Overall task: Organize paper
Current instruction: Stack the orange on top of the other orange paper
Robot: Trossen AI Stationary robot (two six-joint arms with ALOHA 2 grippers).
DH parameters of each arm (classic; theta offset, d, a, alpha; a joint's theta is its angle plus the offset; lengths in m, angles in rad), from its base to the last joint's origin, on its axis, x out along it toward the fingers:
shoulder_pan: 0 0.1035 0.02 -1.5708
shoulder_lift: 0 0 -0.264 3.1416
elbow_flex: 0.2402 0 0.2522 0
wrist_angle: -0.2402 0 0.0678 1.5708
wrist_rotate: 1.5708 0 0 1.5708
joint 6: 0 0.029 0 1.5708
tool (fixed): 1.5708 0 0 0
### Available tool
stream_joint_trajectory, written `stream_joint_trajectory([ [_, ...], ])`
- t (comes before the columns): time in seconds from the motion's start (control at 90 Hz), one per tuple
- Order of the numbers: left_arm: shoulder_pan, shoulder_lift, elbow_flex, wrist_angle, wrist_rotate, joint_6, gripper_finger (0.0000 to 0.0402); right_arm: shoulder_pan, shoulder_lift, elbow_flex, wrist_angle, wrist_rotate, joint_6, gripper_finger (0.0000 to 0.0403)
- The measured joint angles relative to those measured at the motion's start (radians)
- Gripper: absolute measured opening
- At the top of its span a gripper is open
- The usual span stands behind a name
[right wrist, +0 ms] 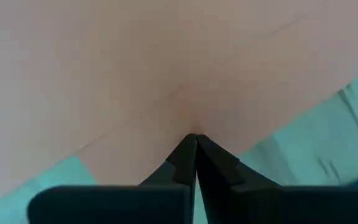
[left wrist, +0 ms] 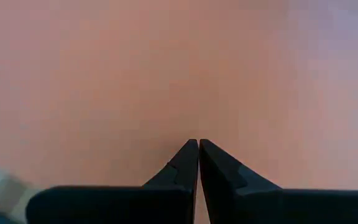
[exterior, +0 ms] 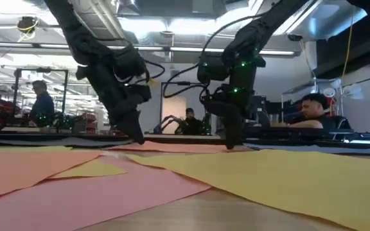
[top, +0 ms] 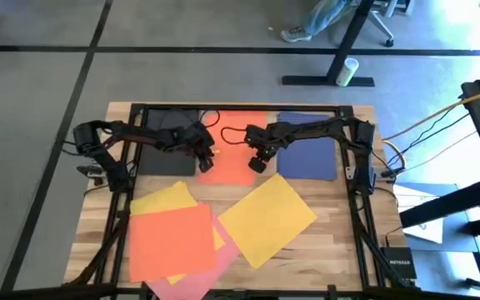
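Item: orange-red sheet (top: 232, 148), far row, centre. It is flanked by a black sheet (top: 167, 140) on the left and a navy sheet (top: 307, 147) on the right, the three lying side by side along the far edge of the table (top: 340, 242). Its long axis runs from far to near.

Left gripper (top: 207, 162): set on the left near part of the orange-red sheet, fingers pressed together to a point with nothing pinched between them; the tip is seen touching paper in the left wrist view (left wrist: 197, 144).

Right gripper (top: 257, 163): set on the right near part of the same sheet, fingers likewise closed to a point, tip on the paper close to its edge (right wrist: 194, 138).

Governing relation: the sheet lies directly beneath both tips and extends away from them toward the far edge. Neither arm is judged nearer; both bear on it together, so any slide would have to be made by the two in step, or the sheet is likely to skew.

Remaining stock, near half: a large yellow sheet (top: 265, 218) lying askew at centre-right; a second orange-red sheet (top: 172, 242) at near left, overlapping a smaller yellow sheet (top: 163, 198) and a pink sheet (top: 223, 250).

Surface: pale wooden planks, ringed by a dark frame.

Room: workshop floor beyond, seated people (exterior: 310, 110) and benches noted in the low view.
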State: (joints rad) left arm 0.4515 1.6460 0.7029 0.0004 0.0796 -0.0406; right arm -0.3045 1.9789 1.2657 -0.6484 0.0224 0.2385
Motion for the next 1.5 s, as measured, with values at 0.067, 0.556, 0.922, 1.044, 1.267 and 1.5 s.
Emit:
stream_joint_trajectory([
  [0.067, 0.0, 0.023, 0.009, 0.018, 0.027, 0.0, 0.0, 0.014, 0.0, 0.0, 0.002, 0.0, 0.007, 0.0],
  [0.556, 0.003, 0.065, 0.081, 0.062, 0.063, 0.014, 0.0, 0.072, 0.002, -0.001, 0.011, -0.007, 0.019, 0.0],
  [0.922, -0.061, 0.081, 0.083, 0.136, 0.077, 0.008, 0.0, 0.072, 0.003, -0.002, 0.014, 0.01, 0.02, 0.0],
  [1.044, -0.023, 0.12, 0.085, 0.186, 0.077, 0.012, 0.0, 0.076, 0.004, -0.002, 0.025, 0.011, 0.021, 0.0],
  [1.267, 0.033, 0.194, 0.118, 0.201, 0.105, 0.023, 0.0, 0.076, 0.004, -0.001, 0.028, 0.01, 0.02, 0.0],
  [1.5, 0.094, 0.23, 0.176, 0.159, 0.107, 0.025, 0.0, 0.083, 0.004, -0.001, 0.029, 0.01, 0.019, 0.0],
])
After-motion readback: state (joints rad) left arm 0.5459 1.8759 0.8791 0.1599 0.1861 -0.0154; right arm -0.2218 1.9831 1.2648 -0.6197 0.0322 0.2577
